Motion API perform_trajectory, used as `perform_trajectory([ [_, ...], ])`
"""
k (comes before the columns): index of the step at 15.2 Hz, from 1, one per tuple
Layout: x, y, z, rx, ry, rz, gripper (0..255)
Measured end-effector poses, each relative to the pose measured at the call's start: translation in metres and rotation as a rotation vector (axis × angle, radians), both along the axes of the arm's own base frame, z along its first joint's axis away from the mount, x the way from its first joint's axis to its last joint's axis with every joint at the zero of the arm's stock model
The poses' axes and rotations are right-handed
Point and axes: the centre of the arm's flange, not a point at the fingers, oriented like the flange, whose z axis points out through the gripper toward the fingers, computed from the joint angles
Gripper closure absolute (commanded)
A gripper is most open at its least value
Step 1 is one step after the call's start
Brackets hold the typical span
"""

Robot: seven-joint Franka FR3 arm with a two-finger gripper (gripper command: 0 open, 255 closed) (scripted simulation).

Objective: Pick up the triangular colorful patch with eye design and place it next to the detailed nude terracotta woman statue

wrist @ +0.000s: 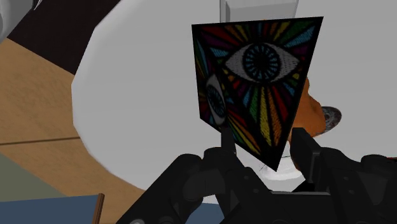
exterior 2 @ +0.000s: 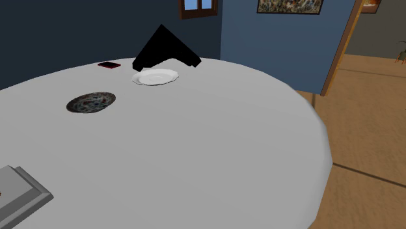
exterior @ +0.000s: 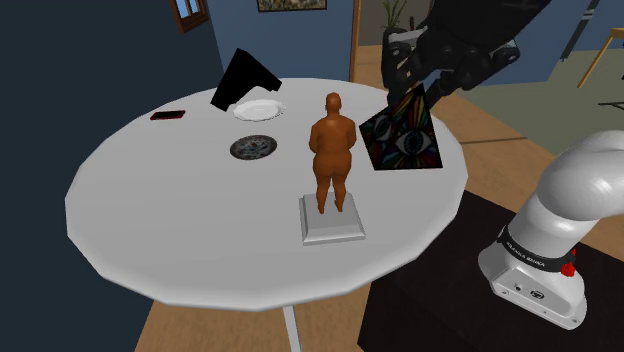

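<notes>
pick-up looks done; the placing is left. the triangular multicolour patch w/ a white eye design on black (exterior: 403, 135) hangs point-up under the all-black pincer (exterior: 425, 90). it's over the round white tabletop (exterior: 180, 220) near the rim, on the shoulder view's right. can't tell if its low edge is clear of the tabletop or just brushing it. the terracotta-brown nude woman statue (exterior: 332, 155) stands upright on a grey square base (exterior: 332, 222) abt mid-tabletop. patch is near it but apart, w/ a gap btwn them. what's left, i'd judge: bring it closer beside the base, lower, let go.

in the wrist view the pincer (wrist: 264, 151) is clamped on the patch (wrist: 261, 83) at its narrow corner. there's a black finger (wrist: 306, 151) on either side, closed to abt the patch's thickness, touching nothing else.

farther off on the tabletop, apart from the pincer: white plate (exterior: 258, 109), dark speckled dish (exterior: 253, 149), black angular shape (exterior: 248, 78), small red-edged flat thing (exterior: 168, 115).
</notes>
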Motion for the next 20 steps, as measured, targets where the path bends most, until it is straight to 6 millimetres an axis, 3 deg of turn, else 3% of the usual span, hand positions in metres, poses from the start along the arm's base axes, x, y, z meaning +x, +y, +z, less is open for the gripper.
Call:
perform_trajectory([
  [20,0.001,0.000,-0.106,0.000,0.000,0.000,255],
])
